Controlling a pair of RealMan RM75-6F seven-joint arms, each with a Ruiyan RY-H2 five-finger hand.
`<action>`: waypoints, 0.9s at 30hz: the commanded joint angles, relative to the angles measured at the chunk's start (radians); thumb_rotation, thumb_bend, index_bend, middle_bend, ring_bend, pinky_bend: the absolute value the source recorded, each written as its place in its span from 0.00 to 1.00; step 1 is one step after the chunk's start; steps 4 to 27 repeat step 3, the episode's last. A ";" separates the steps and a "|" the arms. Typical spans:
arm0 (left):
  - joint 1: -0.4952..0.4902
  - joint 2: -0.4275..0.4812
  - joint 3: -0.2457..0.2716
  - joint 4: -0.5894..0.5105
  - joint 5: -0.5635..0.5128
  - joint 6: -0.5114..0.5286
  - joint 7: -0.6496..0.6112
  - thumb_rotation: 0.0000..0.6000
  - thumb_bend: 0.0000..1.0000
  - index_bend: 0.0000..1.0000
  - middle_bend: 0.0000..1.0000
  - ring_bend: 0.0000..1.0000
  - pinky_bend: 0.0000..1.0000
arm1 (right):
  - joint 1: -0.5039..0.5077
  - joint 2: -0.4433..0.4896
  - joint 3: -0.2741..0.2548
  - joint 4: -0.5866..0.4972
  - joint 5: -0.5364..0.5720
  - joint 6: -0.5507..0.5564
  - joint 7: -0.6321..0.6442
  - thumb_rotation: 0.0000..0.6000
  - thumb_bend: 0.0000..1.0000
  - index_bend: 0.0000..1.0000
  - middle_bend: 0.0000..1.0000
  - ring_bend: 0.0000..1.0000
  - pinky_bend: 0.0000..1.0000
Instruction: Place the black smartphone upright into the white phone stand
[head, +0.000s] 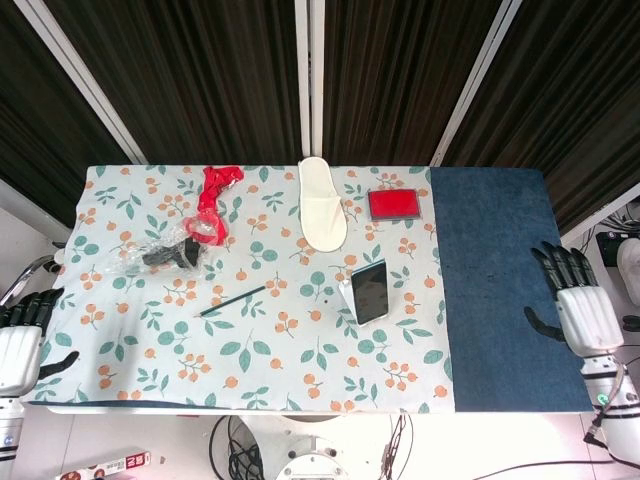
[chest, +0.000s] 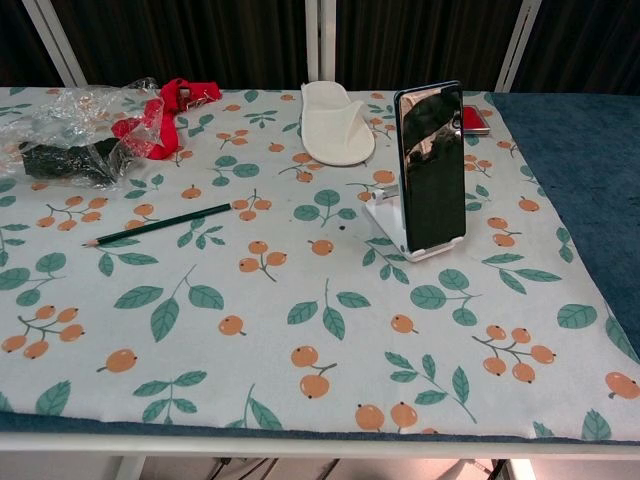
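The black smartphone (head: 371, 291) (chest: 431, 166) stands upright in the white phone stand (head: 349, 296) (chest: 393, 222) near the middle right of the floral cloth, its glossy screen facing the front edge. My right hand (head: 578, 308) hangs off the table's right edge with fingers apart and nothing in them, far from the phone. My left hand (head: 22, 336) sits off the front left corner, fingers spread and empty. Neither hand shows in the chest view.
A white slipper (head: 322, 203) (chest: 335, 120) lies behind the stand, a red case (head: 393, 203) at the back right. A green pencil (head: 232, 299) (chest: 158, 224) lies left of centre. A plastic bag with dark items (head: 160, 255) and red straps (head: 212, 196) sit at the left.
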 joint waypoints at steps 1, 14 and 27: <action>-0.002 0.006 0.003 -0.005 0.010 0.002 0.002 1.00 0.00 0.12 0.15 0.13 0.23 | -0.111 -0.033 0.001 0.067 0.035 0.021 0.089 1.00 0.21 0.00 0.00 0.00 0.00; -0.005 0.011 0.003 -0.010 0.018 0.004 0.002 1.00 0.00 0.12 0.15 0.13 0.23 | -0.133 -0.044 0.011 0.076 0.030 0.032 0.102 1.00 0.21 0.00 0.00 0.00 0.00; -0.005 0.011 0.003 -0.010 0.018 0.004 0.002 1.00 0.00 0.12 0.15 0.13 0.23 | -0.133 -0.044 0.011 0.076 0.030 0.032 0.102 1.00 0.21 0.00 0.00 0.00 0.00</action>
